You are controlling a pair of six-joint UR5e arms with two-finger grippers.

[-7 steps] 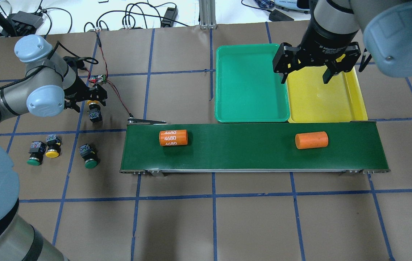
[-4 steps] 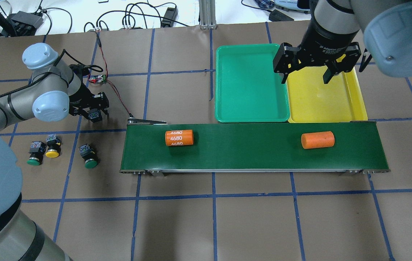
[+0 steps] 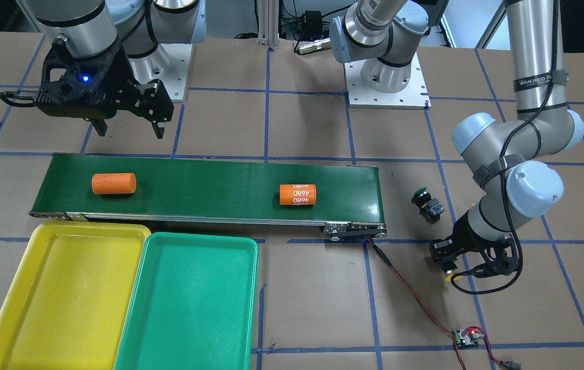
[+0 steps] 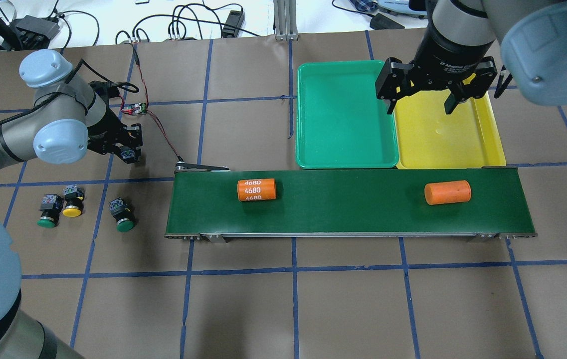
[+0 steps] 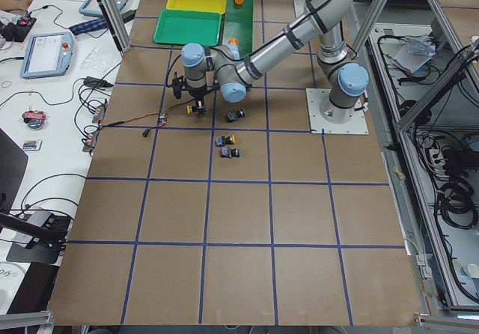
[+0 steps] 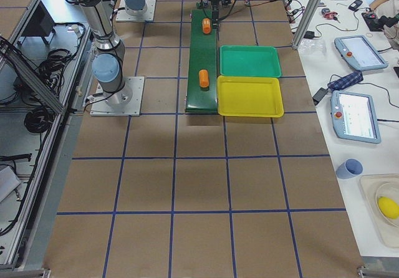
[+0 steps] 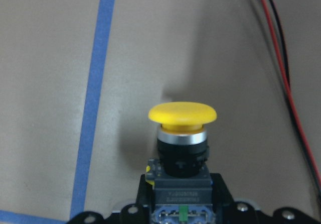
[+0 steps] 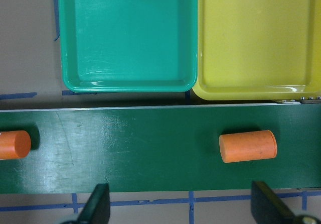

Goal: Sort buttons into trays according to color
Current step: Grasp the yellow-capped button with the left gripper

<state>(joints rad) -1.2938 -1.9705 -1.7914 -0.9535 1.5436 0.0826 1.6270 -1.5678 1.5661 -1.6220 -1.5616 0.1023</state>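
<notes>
1. Nearest the robot, on the brown-papered table [image 4: 343, 309], three loose buttons [image 4: 72, 209] lay beside the conveyor belt [image 4: 343, 214].
2. Farther out, the left gripper [image 4: 126, 152] was clamped on a yellow button [image 7: 182, 114].
3. High over the belt, the right gripper [image 4: 419, 110] hung wide open and held nothing; beyond the belt lay the yellow tray [image 4: 448, 144], with the green tray [image 4: 345, 119] adjoining.
4. Cables [image 4: 198, 25] lay behind.

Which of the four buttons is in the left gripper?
A yellow-capped button, clamped in the left gripper; the other yellow button and both green buttons lie loose on the table.

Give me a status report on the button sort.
Left gripper shut on yellow button. Right gripper open, empty. Green tray, yellow tray empty. Belt lies between robot and trays.
</notes>
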